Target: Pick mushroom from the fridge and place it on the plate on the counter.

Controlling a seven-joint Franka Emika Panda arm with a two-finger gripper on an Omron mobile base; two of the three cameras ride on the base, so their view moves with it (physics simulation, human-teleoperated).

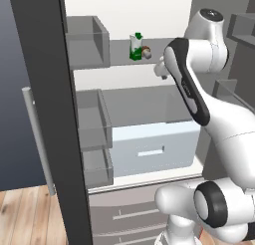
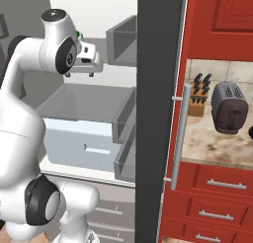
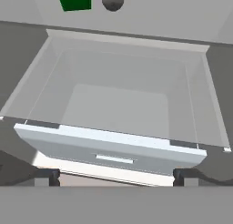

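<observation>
1. Mushroom [image 1: 147, 52] sits on the upper grey shelf of the fridge [image 1: 50, 114], touching or just beside the green-and-white carton [image 1: 135, 46] on its right side.
2. Risk, in my judgement: the carton stands so close that a finger closing on the mushroom could knock it over or pinch it instead.
3. Risk 2: the small, rounded cap could roll away or slip out of a shallow pinch.
4. Gripper [image 3: 116, 177] has its 2 fingertips spread wide apart, holding nothing, and looks down into the pale drawer [image 3: 123, 118].
5. In the hand view the mushroom lies beyond the drawer, at the top edge, well apart from the fingertips.
</observation>
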